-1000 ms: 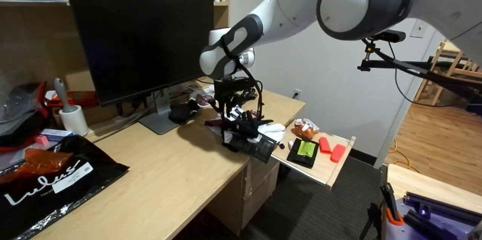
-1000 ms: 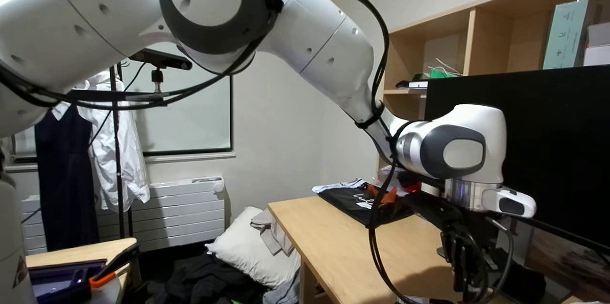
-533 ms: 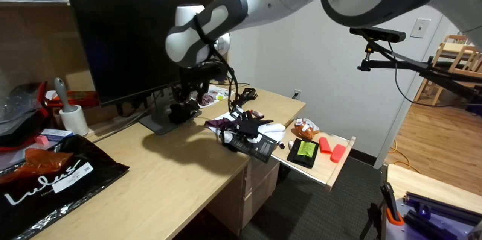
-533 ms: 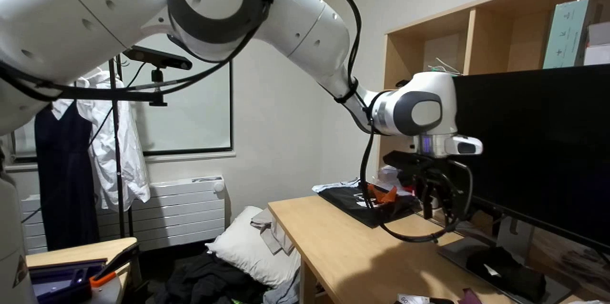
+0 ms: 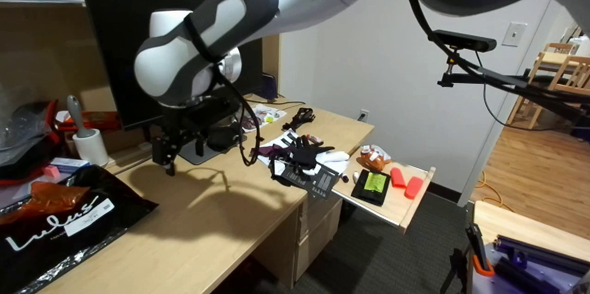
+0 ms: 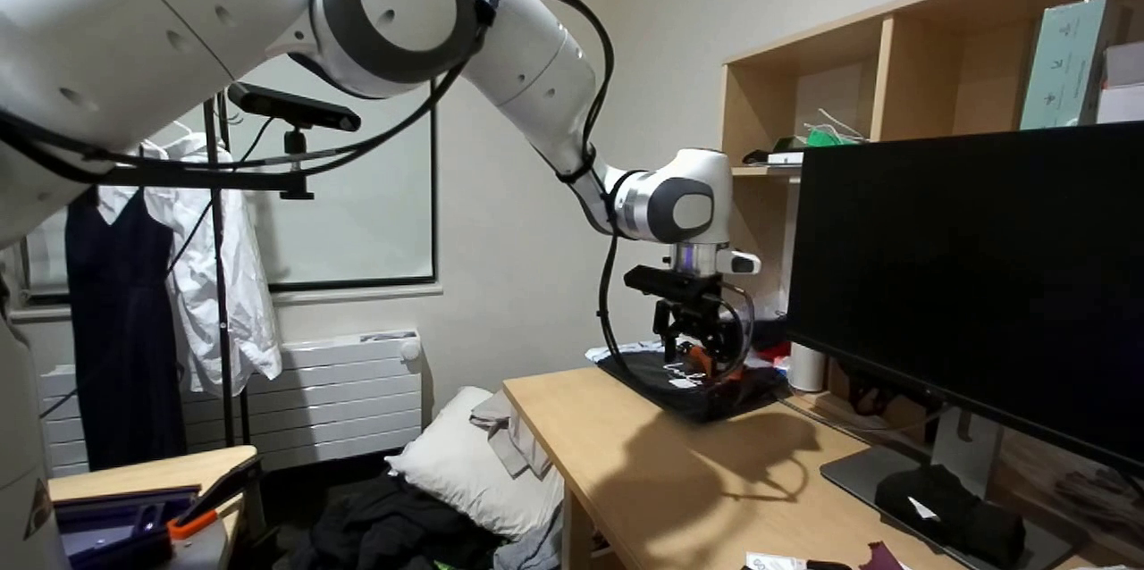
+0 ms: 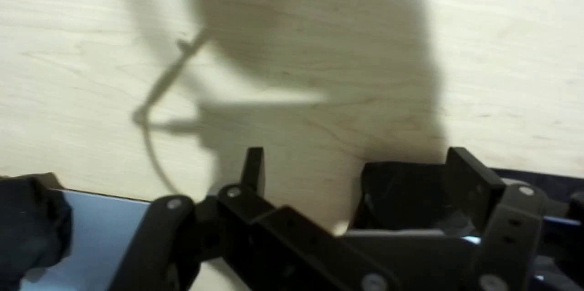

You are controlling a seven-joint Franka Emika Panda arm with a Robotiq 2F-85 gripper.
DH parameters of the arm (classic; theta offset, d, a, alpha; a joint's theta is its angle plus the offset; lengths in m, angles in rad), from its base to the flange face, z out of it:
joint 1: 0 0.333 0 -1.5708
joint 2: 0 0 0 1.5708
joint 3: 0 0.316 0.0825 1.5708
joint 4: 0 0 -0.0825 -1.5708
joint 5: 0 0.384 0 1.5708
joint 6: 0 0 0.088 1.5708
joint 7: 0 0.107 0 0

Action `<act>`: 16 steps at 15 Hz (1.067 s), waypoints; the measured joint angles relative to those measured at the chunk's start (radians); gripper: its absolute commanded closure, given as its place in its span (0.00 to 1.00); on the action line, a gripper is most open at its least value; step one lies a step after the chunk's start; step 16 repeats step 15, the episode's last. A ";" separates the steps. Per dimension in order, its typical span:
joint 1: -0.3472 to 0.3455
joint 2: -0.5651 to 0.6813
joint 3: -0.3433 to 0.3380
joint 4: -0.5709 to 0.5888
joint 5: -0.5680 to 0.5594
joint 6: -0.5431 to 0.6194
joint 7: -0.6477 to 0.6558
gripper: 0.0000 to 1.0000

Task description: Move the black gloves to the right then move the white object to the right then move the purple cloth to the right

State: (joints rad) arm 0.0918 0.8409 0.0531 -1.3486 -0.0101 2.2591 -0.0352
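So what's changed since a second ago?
The gripper has moved away from the black gloves, across the desk toward the black bag, and no longer overlaps the purple cloth. Its jaws stand open, empty; whether it let anything go, I can't tell. The gloves and open drawer look unchanged.

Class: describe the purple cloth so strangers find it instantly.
In an exterior view, find the monitor, then the heap beside the open drawer. The purple cloth lies at the heap's end nearer the monitor. Its colour stands out from the black gloves and white paper.
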 measured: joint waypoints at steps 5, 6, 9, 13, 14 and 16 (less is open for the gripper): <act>0.019 -0.037 0.012 -0.081 0.000 0.001 -0.017 0.00; 0.019 -0.050 0.009 -0.102 0.000 0.013 -0.017 0.00; 0.013 -0.108 0.006 -0.200 0.000 0.072 -0.017 0.00; 0.010 -0.201 0.009 -0.358 0.001 0.145 -0.017 0.00; 0.010 -0.218 0.010 -0.385 0.001 0.150 -0.017 0.00; 0.010 -0.230 0.011 -0.402 0.001 0.152 -0.017 0.00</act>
